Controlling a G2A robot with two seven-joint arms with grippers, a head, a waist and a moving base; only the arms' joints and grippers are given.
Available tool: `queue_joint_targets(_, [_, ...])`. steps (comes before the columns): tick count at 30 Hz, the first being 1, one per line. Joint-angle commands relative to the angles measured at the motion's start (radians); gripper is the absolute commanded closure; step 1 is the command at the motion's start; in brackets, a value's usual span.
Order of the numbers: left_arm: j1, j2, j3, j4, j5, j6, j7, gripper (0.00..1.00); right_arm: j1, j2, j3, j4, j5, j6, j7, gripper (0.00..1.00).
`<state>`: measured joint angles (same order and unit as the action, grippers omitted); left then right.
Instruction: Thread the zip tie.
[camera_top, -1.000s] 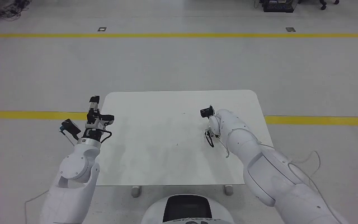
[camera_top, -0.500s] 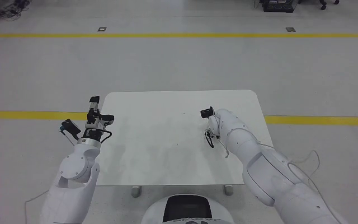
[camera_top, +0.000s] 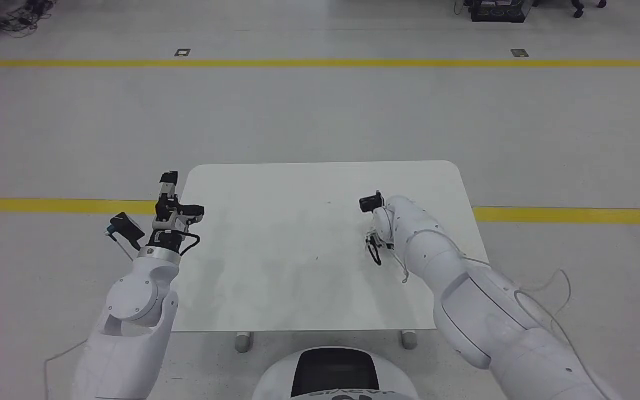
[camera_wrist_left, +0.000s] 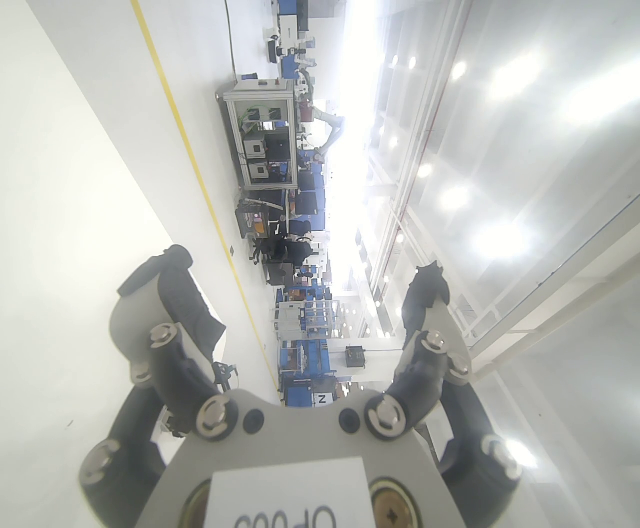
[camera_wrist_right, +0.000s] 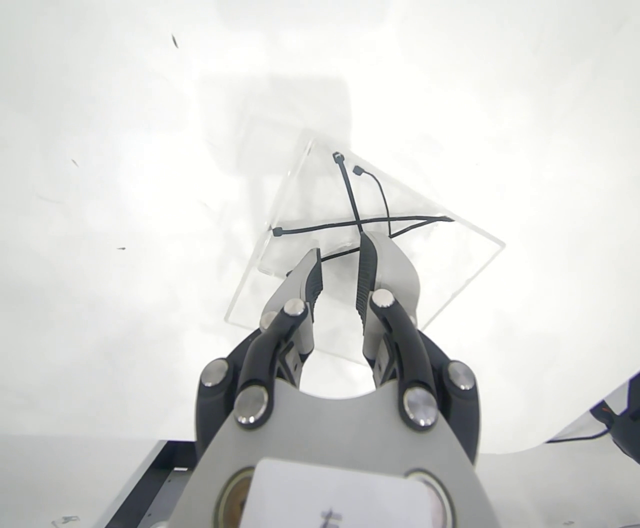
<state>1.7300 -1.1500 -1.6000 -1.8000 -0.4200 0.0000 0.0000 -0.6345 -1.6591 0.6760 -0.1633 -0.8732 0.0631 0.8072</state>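
Between the fingertips of my right claw (camera_wrist_right: 341, 250) a narrow gap stands open. A black zip tie (camera_wrist_right: 334, 256) runs across that gap, and I judge it not yet pinched, though the contact is too fine to read for certain. More ties (camera_wrist_right: 350, 195) lie crossed over one another just beyond my tips, all on a clear tray (camera_wrist_right: 465, 265) that rests flat on the table (camera_top: 300, 290). From above, this claw points down at roughly 3 o'clock on the tabletop, well in from the edge.

Over the last second little has changed. My right wrist has crept a shade toward 6 o'clock — a settling, no more. I take this as the last alignment over the strand before the fingers close, so the pick is lined up but not made, and no threading has begun.

My left claw (camera_wrist_left: 300, 270) is spread wide with nothing in it. It sits off the table's edge at about 9 o'clock and faces out toward the room rather than the work. It has not stirred in that second. Threading needs one end fed into the tie's own head, so I expect this arm must come in once the right has a firm hold — until then it waits well apart from the tray.
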Motion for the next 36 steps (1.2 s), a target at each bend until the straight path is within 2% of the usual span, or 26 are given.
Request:
queue_joint_targets(1, [0.000, 0.000, 0.000, 0.000, 0.000, 0.000, 0.000, 0.00, 0.001, 0.000, 0.000, 0.000, -0.002, 0.002, 0.001, 0.79])
queue_joint_targets(9, [0.000, 0.000, 0.000, 0.000, 0.000, 0.000, 0.000, 0.00, 0.000, -0.002, 0.006, 0.003, 0.002, 0.002, 0.022, 0.78])
queue_joint_targets(13, [0.000, 0.000, 0.000, 0.000, 0.000, 0.000, 0.000, 0.00, 0.000, -0.001, 0.011, 0.005, 0.006, 0.007, 0.010, 0.83])
queue_joint_targets(19, [0.000, 0.000, 0.000, 0.000, 0.000, 0.000, 0.000, 0.00, 0.001, 0.001, 0.017, 0.003, 0.007, 0.023, -0.025, 0.85])
queue_joint_targets(30, [0.000, 0.000, 0.000, 0.000, 0.000, 0.000, 0.000, 0.00, -0.001, -0.003, 0.018, -0.003, 0.000, 0.013, 0.020, 0.75])
queue_joint_targets(36, [0.000, 0.000, 0.000, 0.000, 0.000, 0.000, 0.000, 0.00, 0.000, -0.005, 0.021, 0.000, 0.000, 0.018, 0.024, 0.78])
